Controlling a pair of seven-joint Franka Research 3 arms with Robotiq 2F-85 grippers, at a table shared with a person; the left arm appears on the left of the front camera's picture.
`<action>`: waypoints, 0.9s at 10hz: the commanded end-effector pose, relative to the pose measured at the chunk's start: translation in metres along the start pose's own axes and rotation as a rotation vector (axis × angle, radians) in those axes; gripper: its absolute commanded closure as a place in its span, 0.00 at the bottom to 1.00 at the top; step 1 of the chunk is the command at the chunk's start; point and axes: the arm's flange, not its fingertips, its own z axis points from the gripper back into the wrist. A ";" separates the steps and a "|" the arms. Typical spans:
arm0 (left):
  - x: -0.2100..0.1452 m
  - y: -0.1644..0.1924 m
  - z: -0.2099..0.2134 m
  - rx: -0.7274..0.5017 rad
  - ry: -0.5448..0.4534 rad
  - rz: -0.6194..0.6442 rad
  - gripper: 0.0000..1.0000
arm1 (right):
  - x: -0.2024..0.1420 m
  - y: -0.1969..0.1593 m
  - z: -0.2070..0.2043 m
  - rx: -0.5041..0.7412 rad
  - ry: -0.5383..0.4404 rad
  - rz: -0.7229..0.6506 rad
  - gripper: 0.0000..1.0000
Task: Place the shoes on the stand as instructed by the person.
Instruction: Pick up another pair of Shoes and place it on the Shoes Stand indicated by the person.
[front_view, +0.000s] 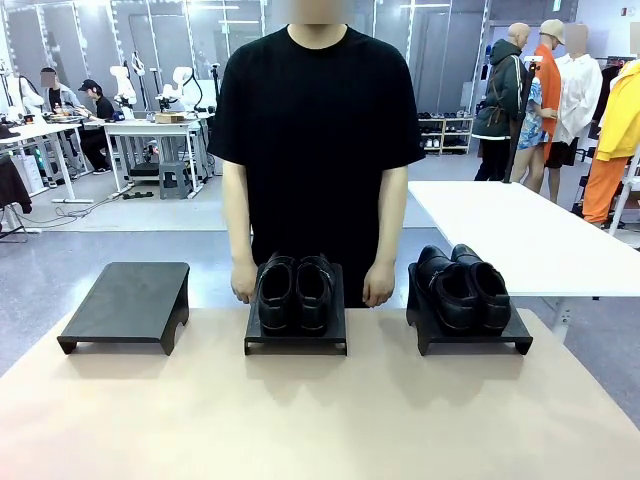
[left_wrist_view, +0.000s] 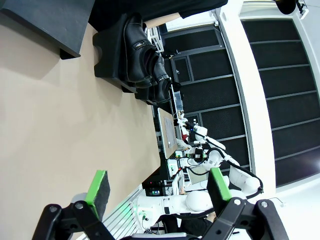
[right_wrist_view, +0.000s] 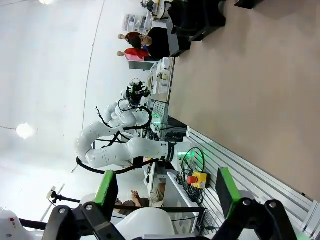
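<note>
Three black stands sit in a row on the tan table (front_view: 320, 410). The left stand (front_view: 125, 305) is bare. A pair of glossy black shoes (front_view: 295, 293) with a strap rests on the middle stand (front_view: 296, 340). Another pair of shoes with a strap (front_view: 462, 288) rests on the right stand (front_view: 475, 338). The person (front_view: 318, 130) stands behind the middle stand, both hands (front_view: 243, 285) hanging at the table's far edge. My left gripper (left_wrist_view: 157, 187) is open and holds nothing; black shoes on a stand (left_wrist_view: 142, 55) lie far ahead of it. My right gripper (right_wrist_view: 166, 187) is open over the table's near edge.
A white table (front_view: 520, 230) stands at the back right, beyond the right stand. Other people and work tables fill the room behind. In the right wrist view a black stand (right_wrist_view: 200, 20) shows at the top, with bare tabletop (right_wrist_view: 250, 90) before it.
</note>
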 end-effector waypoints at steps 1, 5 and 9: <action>0.002 -0.002 0.000 -0.022 -0.010 0.006 0.00 | -0.004 0.002 -0.003 0.001 0.020 0.021 0.00; 0.002 -0.002 0.000 -0.022 -0.010 0.006 0.00 | -0.004 0.002 -0.003 0.001 0.020 0.021 0.00; 0.002 -0.002 0.000 -0.022 -0.010 0.006 0.00 | -0.004 0.002 -0.003 0.001 0.020 0.021 0.00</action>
